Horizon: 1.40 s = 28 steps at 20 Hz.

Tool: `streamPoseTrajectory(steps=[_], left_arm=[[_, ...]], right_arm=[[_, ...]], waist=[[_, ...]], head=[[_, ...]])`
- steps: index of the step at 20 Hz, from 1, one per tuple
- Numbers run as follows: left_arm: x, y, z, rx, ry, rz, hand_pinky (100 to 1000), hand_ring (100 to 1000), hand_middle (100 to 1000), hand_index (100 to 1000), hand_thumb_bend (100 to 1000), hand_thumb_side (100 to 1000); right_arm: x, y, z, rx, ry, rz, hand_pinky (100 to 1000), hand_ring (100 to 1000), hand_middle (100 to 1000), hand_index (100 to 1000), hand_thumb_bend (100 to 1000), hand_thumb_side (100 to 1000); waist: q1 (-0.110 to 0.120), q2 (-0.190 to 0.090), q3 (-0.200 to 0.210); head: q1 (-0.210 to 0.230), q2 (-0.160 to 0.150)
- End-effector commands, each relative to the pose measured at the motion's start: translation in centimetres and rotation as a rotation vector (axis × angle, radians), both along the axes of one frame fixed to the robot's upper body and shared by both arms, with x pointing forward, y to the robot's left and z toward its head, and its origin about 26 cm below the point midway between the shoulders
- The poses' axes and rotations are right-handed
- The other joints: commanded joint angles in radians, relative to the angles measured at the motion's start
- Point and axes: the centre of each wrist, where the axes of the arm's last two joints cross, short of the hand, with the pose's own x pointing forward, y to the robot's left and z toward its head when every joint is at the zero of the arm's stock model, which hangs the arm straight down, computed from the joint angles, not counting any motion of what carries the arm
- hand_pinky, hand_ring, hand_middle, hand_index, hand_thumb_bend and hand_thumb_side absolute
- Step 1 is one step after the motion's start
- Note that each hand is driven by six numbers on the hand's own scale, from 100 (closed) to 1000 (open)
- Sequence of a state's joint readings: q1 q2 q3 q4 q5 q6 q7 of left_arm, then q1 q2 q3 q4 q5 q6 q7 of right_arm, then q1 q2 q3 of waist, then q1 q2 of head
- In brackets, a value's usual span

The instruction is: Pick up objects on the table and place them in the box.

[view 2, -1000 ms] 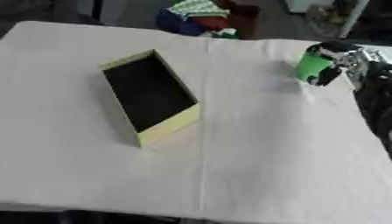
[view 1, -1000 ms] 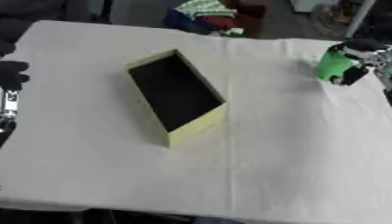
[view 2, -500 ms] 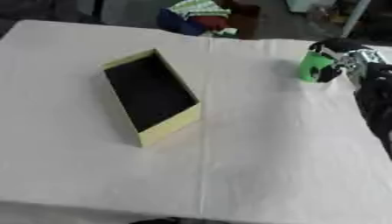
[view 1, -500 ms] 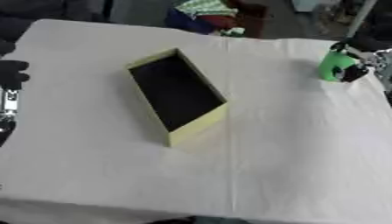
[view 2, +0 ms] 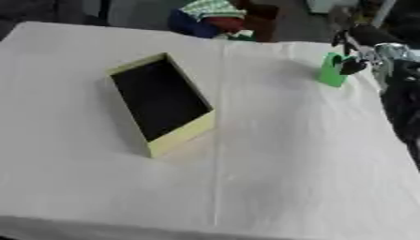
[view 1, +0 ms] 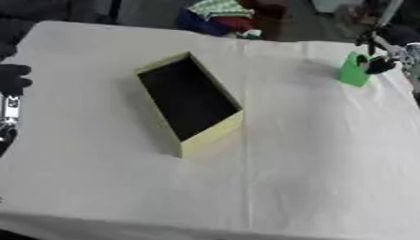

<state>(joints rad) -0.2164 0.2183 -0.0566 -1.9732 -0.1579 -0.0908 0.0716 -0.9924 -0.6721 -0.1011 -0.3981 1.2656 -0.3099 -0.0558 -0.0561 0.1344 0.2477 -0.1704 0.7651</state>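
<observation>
Left hand [view 1: 11,83] sits idle at the left edge of the frame; I cannot tell its finger state. Yellow box [view 1: 191,101] lies open at centre-left on the white surface [view 1: 311,159], interior dark. Upper right: my right hand [view 2: 354,62] is at the green object [view 2: 331,71], its fingers not around it.

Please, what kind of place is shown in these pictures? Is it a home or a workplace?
Probably a lab or test room rather than a home. A table under a plain white cloth carries only a yellow box and a green object by the robot's right hand, and loose coloured items lie heaped beyond the far edge.
</observation>
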Motion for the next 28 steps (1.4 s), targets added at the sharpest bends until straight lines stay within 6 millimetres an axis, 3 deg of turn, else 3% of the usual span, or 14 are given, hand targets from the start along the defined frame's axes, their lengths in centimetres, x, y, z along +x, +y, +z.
streamPoseTrajectory(steps=[1, 9, 11, 13, 14, 17, 21, 28], left_arm=[[-0.1, 0.1, 0.9, 0.003, -0.033, -0.007, 655, 678, 733, 816, 240, 567], [-0.1, 0.1, 0.8, 0.004, -0.031, -0.008, 656, 677, 732, 817, 241, 566], [-0.1, 0.1, 0.8, 0.004, -0.031, -0.008, 656, 677, 732, 817, 241, 566], [-0.1, 0.1, 0.8, 0.005, -0.031, -0.008, 656, 677, 732, 816, 242, 567], [-0.1, 0.1, 0.8, 0.005, -0.031, -0.008, 656, 677, 732, 816, 242, 567], [-0.1, 0.1, 0.8, 0.006, -0.03, -0.008, 656, 676, 731, 816, 242, 568], [-0.1, 0.1, 0.8, 0.008, -0.03, -0.008, 656, 676, 731, 816, 242, 568], [-0.1, 0.1, 1.0, 0.008, -0.036, -0.009, 656, 676, 732, 816, 245, 570]], right_arm=[[-0.1, -0.8, 1.8, -0.041, -0.09, 0.01, 728, 767, 404, 752, 100, 100], [0.2, -0.2, 1.9, -0.098, -0.184, 0.103, 728, 753, 405, 756, 100, 100], [0.3, 0.1, 2.0, -0.11, -0.172, 0.122, 755, 776, 498, 808, 100, 100], [0.3, 0.1, 1.6, -0.114, -0.127, 0.117, 799, 831, 708, 900, 100, 100], [0.3, 0.0, 1.4, -0.113, -0.102, 0.11, 828, 870, 817, 946, 165, 100], [0.0, -0.5, 0.2, -0.086, -0.016, 0.062, 872, 953, 963, 998, 266, 100], [-0.3, -1.1, -0.1, -0.029, 0.049, -0.001, 884, 979, 984, 1000, 288, 100], [-0.2, -1.5, 2.0, 0.068, 0.056, -0.058, 882, 1000, 978, 1000, 300, 107]], waist=[[0.003, -0.018, -0.001], [0.003, -0.023, -0.004], [0.002, -0.024, -0.003], [0.002, -0.024, -0.001], [0.002, -0.023, 0.0], [0.002, -0.02, 0.002], [0.003, -0.014, 0.001], [0.001, 0.012, 0.005]], head=[[0.001, 0.005], [0.001, 0.005], [0.001, 0.005], [0.0, 0.005], [0.0, 0.005], [0.001, 0.005], [0.0, 0.005], [0.004, 0.005]])
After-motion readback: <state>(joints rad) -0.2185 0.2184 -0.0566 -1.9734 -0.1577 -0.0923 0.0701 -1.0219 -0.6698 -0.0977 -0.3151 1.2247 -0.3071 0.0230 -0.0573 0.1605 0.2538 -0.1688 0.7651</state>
